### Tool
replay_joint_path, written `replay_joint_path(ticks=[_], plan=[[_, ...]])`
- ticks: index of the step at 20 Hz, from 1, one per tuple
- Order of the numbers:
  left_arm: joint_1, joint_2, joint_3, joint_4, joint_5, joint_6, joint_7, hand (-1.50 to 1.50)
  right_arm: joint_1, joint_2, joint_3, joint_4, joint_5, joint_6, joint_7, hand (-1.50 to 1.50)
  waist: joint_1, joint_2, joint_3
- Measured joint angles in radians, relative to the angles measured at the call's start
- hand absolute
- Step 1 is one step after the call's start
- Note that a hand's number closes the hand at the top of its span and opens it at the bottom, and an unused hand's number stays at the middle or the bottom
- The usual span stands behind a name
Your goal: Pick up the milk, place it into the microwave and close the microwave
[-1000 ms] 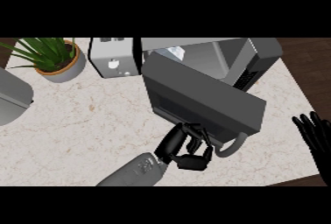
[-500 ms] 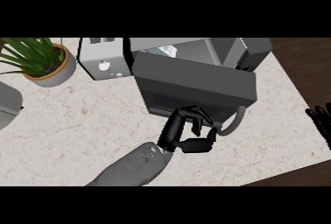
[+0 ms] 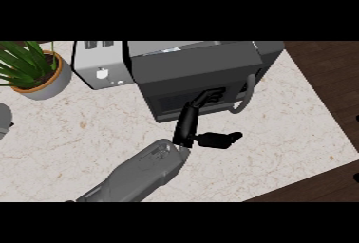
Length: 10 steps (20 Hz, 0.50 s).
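Observation:
The dark grey microwave (image 3: 200, 66) stands at the back of the counter, its door (image 3: 189, 78) facing me and almost flat against the body. A curved grey handle (image 3: 243, 97) sits on the door's right side. My left hand (image 3: 186, 133) reaches up from the lower left. It is open, with straight fingers (image 3: 203, 100) pressing on the door's lower part and the thumb (image 3: 223, 139) pointing right. A small bit of the milk shows above the door. My right hand is out of the picture.
A silver toaster (image 3: 98, 66) stands just left of the microwave, and a potted plant (image 3: 32, 71) further left. The marble counter (image 3: 84, 133) ends at the right, where the dark wood floor (image 3: 329, 80) begins. A grey object's edge (image 3: 4, 123) shows at far left.
The microwave door has swung from wide open to almost shut. My left hand's fingers straightened and followed the door forward. The right hand slid out past the right edge.

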<state>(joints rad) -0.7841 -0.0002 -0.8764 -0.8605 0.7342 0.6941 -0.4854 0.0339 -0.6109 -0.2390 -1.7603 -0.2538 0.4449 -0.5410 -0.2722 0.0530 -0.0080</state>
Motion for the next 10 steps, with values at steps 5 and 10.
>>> replay_joint_path(ticks=[5,10], plan=[[-0.024,0.0,0.021,-0.003,0.068,0.037,-0.022,-1.5,-0.052,-0.041,-0.032,-0.006,0.059,-0.036,-0.007,1.5,-0.007,0.013,0.001],[-0.029,0.0,0.016,-0.007,0.114,0.051,-0.061,-1.5,-0.091,-0.062,-0.043,-0.001,0.09,-0.057,-0.005,1.5,-0.007,0.022,0.003]])
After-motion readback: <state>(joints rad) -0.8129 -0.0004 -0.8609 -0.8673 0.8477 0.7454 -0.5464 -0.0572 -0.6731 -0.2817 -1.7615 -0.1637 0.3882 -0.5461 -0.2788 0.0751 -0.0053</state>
